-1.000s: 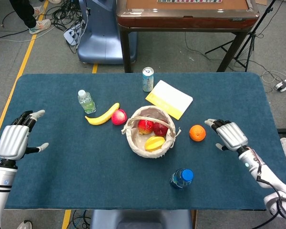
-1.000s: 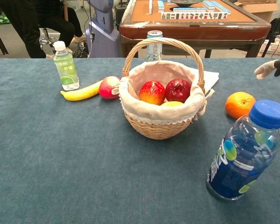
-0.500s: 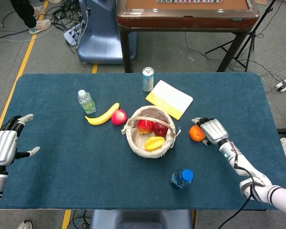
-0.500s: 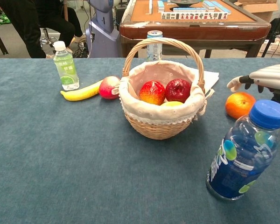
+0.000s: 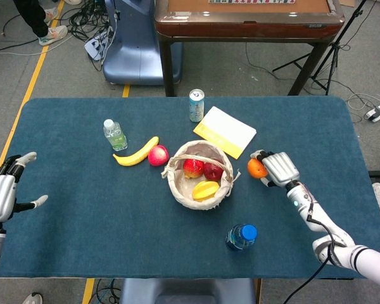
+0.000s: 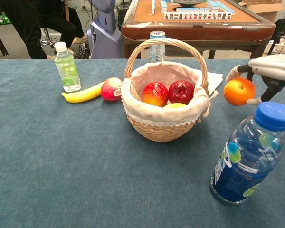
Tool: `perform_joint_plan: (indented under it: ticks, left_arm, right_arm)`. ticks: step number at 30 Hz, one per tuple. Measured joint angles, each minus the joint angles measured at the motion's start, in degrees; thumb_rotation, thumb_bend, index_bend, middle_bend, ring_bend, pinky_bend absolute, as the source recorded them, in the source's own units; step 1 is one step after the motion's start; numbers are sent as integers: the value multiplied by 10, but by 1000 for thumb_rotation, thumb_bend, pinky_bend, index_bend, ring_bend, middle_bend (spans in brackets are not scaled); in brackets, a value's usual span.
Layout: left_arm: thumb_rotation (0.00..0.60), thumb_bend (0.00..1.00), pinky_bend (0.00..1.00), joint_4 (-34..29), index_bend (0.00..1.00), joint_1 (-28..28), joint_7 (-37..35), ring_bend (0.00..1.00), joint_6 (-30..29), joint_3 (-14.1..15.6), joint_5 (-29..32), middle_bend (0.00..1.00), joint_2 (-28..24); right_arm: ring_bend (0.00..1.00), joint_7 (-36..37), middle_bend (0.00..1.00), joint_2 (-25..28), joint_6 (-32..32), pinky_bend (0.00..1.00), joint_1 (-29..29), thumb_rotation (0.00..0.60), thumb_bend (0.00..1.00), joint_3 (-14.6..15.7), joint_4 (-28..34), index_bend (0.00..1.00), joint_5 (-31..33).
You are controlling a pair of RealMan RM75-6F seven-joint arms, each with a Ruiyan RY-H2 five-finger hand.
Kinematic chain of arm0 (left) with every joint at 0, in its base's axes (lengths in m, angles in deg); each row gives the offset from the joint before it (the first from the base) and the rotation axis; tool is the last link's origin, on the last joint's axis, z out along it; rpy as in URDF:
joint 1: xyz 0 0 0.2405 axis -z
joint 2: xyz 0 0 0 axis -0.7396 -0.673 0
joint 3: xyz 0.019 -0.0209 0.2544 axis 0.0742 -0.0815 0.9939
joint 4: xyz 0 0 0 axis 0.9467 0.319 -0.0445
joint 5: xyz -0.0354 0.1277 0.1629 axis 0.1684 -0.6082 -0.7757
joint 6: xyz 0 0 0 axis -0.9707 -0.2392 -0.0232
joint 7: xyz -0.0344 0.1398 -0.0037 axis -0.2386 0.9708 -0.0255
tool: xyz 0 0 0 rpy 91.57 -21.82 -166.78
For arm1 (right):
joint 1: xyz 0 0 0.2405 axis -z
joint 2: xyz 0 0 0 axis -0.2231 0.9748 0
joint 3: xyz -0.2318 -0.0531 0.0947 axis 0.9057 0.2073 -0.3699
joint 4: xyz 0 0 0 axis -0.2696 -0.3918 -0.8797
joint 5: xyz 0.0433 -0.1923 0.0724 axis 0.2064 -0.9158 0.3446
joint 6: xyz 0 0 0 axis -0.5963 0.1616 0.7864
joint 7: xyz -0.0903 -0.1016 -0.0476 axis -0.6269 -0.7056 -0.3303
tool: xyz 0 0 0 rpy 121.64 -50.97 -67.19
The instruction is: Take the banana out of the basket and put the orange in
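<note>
Holding the orange point(image 6: 239, 91) in my right hand point(image 5: 278, 168), I have it lifted clear of the table point(image 5: 82, 234), just to the right of the basket point(image 6: 164, 128) and about level with its rim. The fingers wrap over the top and the thumb sits under it; from the chest view the grip looks shallow, though I cannot tell how firmly the far side is covered. My left hand point(image 5: 1, 195) hangs spread and empty at the table's left edge. The banana point(image 5: 135, 153) already lies outside the basket, on the cloth beside a pink apple point(image 5: 158, 155), so the orange is the step in hand.

The main risk I see is the basket's handle point(image 6: 164, 45): it arches across the opening, and a straight sideways move could knock my hand against it and tip or shove the basket. A loose grip could also let the round fruit roll out short of the rim. Inside, two red fruits point(image 6: 155, 94) and a yellow one point(image 5: 205, 189) fill much of the space, so the orange may sit high and roll.

The blue-capped bottle point(image 6: 249, 154) stands near my forearm's path, and a yellow pad point(image 5: 225, 132) lies behind the basket. Open room lies above the rim, front of the handle.
</note>
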Motion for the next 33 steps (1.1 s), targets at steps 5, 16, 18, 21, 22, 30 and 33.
perform_joint_plan:
  ticks: [5, 16, 18, 21, 22, 30, 33]
  left_arm:
    - [600, 117, 252, -8, 181, -9, 11, 142, -12, -1, -8, 222, -5]
    - [600, 117, 249, -27, 179, -29, 26, 142, -30, -4, -21, 222, -15]
    - [600, 117, 247, -28, 177, -31, 27, 142, -32, -5, -21, 222, -16]
    - [600, 117, 242, -31, 175, -35, 28, 142, -35, -8, -21, 222, -18]
    - [600, 116, 241, -31, 175, -35, 29, 142, -35, -8, -21, 222, -18]
    - [600, 117, 238, -34, 168, -36, 36, 142, -28, -12, -19, 221, -18]
    - [600, 117, 238, -36, 168, -35, 39, 142, -25, -14, -19, 222, -18]
  right_arm:
    - [392, 35, 354, 20, 30, 663, -12, 600, 411, -29, 34, 388, -10]
    - [381, 57, 316, 3, -10, 663, -89, 600, 411, -66, 46, 355, 0]
    - [341, 63, 275, -1, -18, 651, -98, 600, 411, -67, 47, 276, 0]
    - [270, 78, 207, 0, -30, 603, -108, 600, 411, -66, 50, 147, -1]
    - [253, 86, 192, 1, -34, 586, -111, 600, 412, -65, 52, 116, -2]
    - [224, 125, 170, 20, -42, 537, -121, 600, 412, -56, 66, 91, -14]
    - [224, 127, 170, 26, -39, 534, -122, 600, 412, -51, 71, 91, -18]
